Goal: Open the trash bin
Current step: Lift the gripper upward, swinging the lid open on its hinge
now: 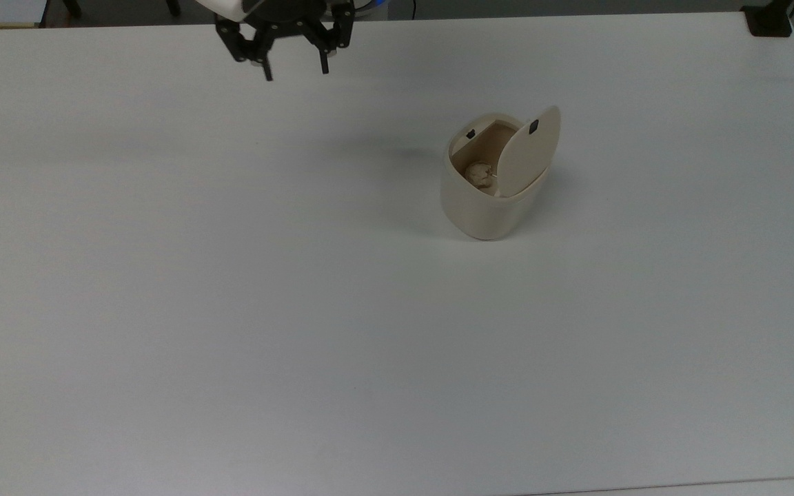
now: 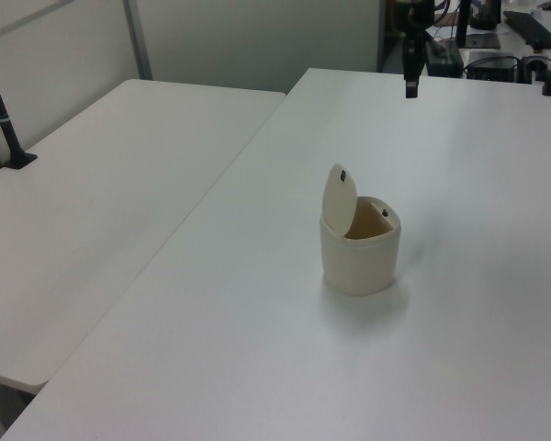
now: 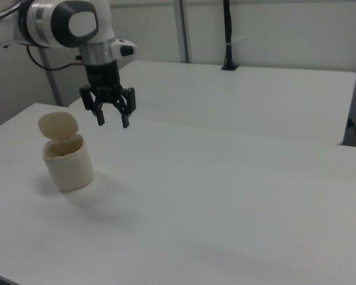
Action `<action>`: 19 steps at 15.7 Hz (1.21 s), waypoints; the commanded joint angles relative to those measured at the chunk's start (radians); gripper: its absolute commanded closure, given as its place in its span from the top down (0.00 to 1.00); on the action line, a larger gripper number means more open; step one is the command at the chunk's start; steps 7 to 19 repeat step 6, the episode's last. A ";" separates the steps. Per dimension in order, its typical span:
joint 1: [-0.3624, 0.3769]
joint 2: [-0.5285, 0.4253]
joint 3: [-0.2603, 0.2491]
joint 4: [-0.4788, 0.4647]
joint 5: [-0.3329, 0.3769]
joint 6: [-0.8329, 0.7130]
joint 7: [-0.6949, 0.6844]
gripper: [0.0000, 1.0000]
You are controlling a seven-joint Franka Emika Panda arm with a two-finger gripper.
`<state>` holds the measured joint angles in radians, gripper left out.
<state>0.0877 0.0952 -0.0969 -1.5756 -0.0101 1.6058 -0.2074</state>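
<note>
The cream-beige trash bin [image 1: 481, 207] [image 2: 359, 259] [image 3: 68, 166] stands on the white table with its lid [image 1: 528, 157] [image 2: 339, 197] [image 3: 58, 127] swung up on its hinge. A small black button [image 1: 471, 134] sits at the rim's corner, and crumpled paper [image 1: 477, 173] lies inside. My gripper [image 1: 294, 71] [image 3: 113, 121] hangs open and empty above the table, well away from the bin, toward the top view's upper left. In the left view it [image 2: 410, 88] appears far behind the bin.
The white table [image 1: 231, 310] spreads wide around the bin. A second white table [image 2: 101, 202] [image 3: 255, 95] adjoins it. A black post [image 2: 0, 110] [image 3: 228, 35] is clamped to that second table. A black clamp [image 1: 769, 21] sits at the top view's upper right corner.
</note>
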 commanded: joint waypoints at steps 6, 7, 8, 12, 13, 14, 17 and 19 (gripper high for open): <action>0.009 -0.034 -0.032 -0.024 -0.016 -0.003 0.269 1.00; 0.009 -0.034 -0.032 -0.024 -0.016 -0.003 0.269 1.00; 0.009 -0.034 -0.032 -0.024 -0.016 -0.003 0.269 1.00; 0.009 -0.034 -0.032 -0.024 -0.016 -0.003 0.269 1.00; 0.009 -0.034 -0.032 -0.024 -0.016 -0.003 0.269 1.00; 0.009 -0.034 -0.032 -0.024 -0.016 -0.003 0.269 1.00; 0.009 -0.034 -0.032 -0.024 -0.016 -0.003 0.269 1.00; 0.009 -0.034 -0.032 -0.024 -0.016 -0.003 0.269 1.00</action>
